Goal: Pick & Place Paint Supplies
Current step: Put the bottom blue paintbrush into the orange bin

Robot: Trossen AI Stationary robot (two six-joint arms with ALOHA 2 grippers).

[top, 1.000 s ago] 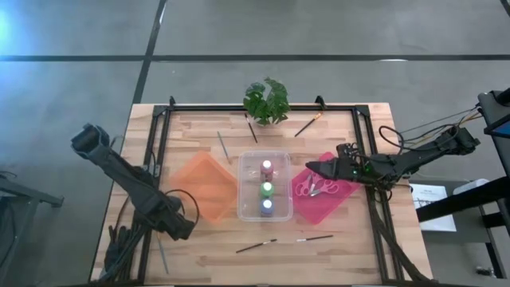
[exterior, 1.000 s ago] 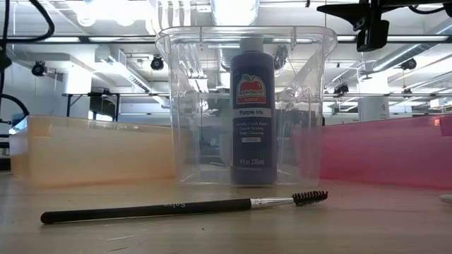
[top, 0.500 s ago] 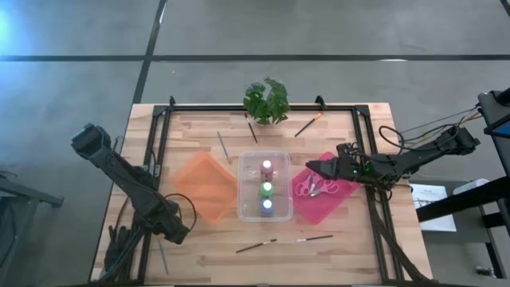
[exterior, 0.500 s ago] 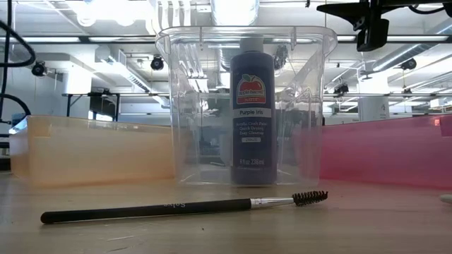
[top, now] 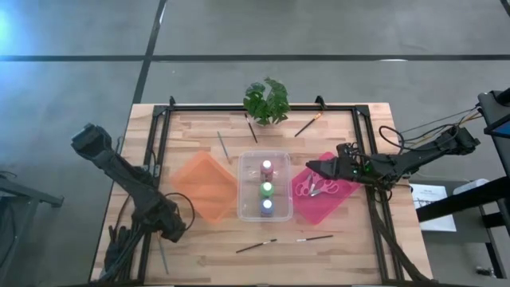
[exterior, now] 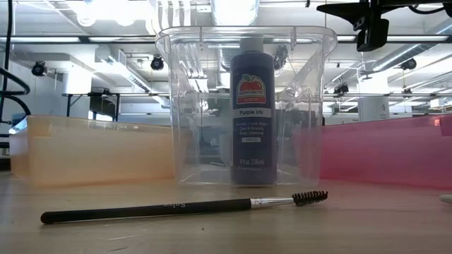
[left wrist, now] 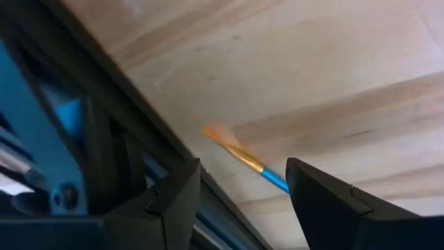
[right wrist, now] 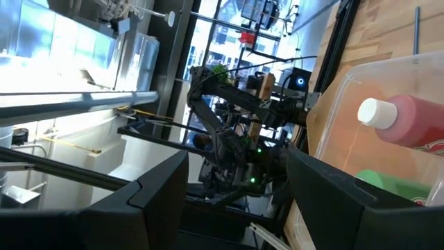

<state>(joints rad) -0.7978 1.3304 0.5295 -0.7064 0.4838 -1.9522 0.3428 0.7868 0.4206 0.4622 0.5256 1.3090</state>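
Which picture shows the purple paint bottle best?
The low view: the purple paint bottle stands upright inside the clear bin, its label facing the camera. The high view shows only its cap from above. The right wrist view shows the pink and green bottles, not this one; the left wrist view shows none.

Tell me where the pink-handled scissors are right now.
In the high view, the scissors lie in the pink bin, right of the clear bin, just below the right gripper.

Two dark, slim-linked robot arms
The left arm (top: 119,171) and right arm (top: 414,159) are black with blocky joints and trailing black cables; green lights glow near the right gripper (top: 312,168); the fingers (left wrist: 333,208) are matte, angular.
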